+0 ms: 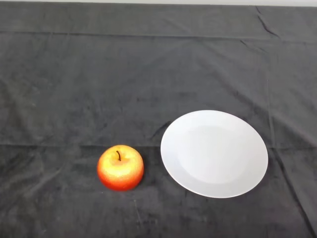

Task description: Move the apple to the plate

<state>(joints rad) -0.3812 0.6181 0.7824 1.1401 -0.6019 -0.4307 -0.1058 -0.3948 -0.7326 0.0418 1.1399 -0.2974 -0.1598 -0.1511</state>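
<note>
1 apple (120,168), 1 white plate (214,153). Apple just left of plate, apart; red-yellow, upright, stem up.

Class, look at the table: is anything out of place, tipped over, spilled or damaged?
Nothing stands out. The apple sits upright, stem up, on the dark cloth, left of the white plate and apart from it. The plate lies flat with nothing on it.

You see a round red-and-yellow apple (120,168) with smooth, faintly glossy skin, a round white plate (214,153) of smooth satin finish, and a surface under matt, creased dark cloth (99,74).
</note>
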